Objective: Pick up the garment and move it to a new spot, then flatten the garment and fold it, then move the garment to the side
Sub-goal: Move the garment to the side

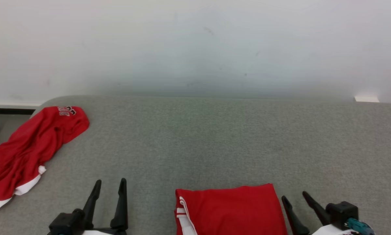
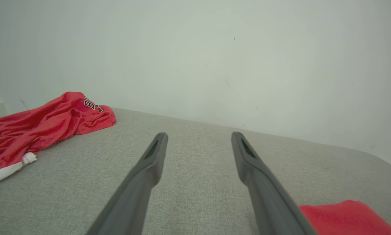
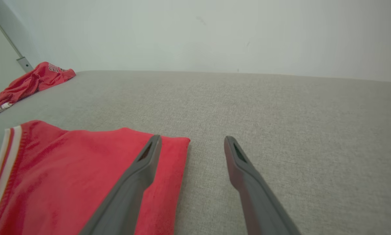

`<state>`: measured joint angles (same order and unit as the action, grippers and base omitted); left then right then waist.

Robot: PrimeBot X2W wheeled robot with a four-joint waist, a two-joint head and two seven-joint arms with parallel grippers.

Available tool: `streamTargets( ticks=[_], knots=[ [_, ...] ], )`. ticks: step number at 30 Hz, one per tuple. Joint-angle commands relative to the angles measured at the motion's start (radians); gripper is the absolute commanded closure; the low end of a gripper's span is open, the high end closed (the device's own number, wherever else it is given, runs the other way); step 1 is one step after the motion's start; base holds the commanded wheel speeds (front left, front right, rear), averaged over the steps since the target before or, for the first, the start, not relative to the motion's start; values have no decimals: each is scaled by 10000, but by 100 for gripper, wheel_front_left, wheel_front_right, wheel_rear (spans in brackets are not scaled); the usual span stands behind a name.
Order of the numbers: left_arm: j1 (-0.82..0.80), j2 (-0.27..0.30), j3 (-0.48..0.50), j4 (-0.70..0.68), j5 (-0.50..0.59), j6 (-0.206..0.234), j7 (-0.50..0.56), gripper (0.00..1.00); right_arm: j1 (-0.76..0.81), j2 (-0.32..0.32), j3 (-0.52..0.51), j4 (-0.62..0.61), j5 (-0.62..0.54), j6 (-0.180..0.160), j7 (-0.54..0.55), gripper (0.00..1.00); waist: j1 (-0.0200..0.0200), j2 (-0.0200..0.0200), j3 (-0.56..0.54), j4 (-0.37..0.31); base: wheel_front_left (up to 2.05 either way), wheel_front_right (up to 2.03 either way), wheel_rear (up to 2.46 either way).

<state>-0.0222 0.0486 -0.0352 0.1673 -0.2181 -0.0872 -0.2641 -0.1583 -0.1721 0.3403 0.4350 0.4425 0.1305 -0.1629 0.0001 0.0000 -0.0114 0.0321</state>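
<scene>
We start from the grey fabric-covered table [image 1: 215, 137], which runs wide before us and is mostly bare in the middle.

At its far left corner lies a crumpled garment [image 1: 29, 147], red with white trim and some lettering. It is bunched in loose folds, and one end trails toward the table's left edge. We judge nothing has been done to this one yet: it is neither flattened nor folded.

At the near edge, between our two arms, lies a folded garment [image 1: 231, 209], red with white stripes along its left side. It is a flat, neat rectangle. We judge the flattening and folding of this piece to be done. If it is the one in hand, only the move to the side is left. If the crumpled one is the job, the whole sequence remains.

Our left hand [image 1: 111, 180] hovers over bare table, its fingers spread wide and holding nothing. Our right hand [image 1: 294, 195] sits just beside the folded garment's right edge, likewise spread and empty. It does not touch the cloth.
</scene>
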Motion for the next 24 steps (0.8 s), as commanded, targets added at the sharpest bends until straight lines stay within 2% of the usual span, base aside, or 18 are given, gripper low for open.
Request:
streamTargets(
  ticks=[1, 11, 15, 18, 24],
  knots=[
    [-88, 38, -11, 47, -105, 37, 1, 0, -262, 32, 269, 388, 211, 1, 367, 0, -1, 0, 25, 211, 0, 0, 0],
    [-92, 36, -176, 152, -164, 51, 1, 0, -694, 272, 966, 2202, 1081, 1, 2687, 0, -1, 0, 73, 963, 0, 0, 0],
    [-50, 36, -200, 172, -135, 40, 1, 0, -642, 255, 1374, 2383, 1474, 2, 3273, 0, -1, 0, 74, 1157, 0, 0, 0],
    [-33, 38, -181, 183, -109, 40, 1, 0, -849, 135, 1481, 2250, 1629, 4, 3188, 100, -1, 0, 56, 1216, 0, 0, 0],
    [17, 35, -211, 143, -107, 65, 1, 0, -1391, -193, 1557, 1927, 1734, 1, 3001, 100, -1, 0, 22, 1113, 0, 0, 0]
  ],
)
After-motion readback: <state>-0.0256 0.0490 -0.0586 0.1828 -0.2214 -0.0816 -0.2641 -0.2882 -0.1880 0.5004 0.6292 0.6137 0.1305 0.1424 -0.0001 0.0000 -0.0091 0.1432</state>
